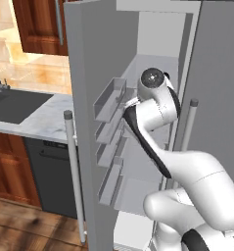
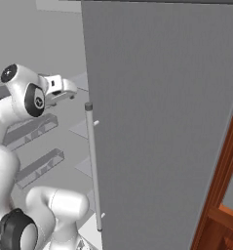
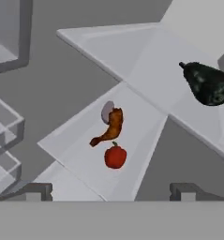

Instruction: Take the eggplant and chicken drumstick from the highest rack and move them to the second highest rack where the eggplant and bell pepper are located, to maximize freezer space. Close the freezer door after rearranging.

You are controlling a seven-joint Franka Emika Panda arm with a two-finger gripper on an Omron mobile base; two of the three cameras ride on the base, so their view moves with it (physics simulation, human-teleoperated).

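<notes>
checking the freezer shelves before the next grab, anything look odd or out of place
Mostly tidy. The chicken drumstick already lies on the lower rack beside the bell pepper, while a dark eggplant sits alone on the rack above. Nothing spilled.

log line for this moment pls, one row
gripper: open, empty | chicken drumstick: lower shelf beside bell pepper | eggplant: on shelf above, untouched | freezer door: open
</notes>
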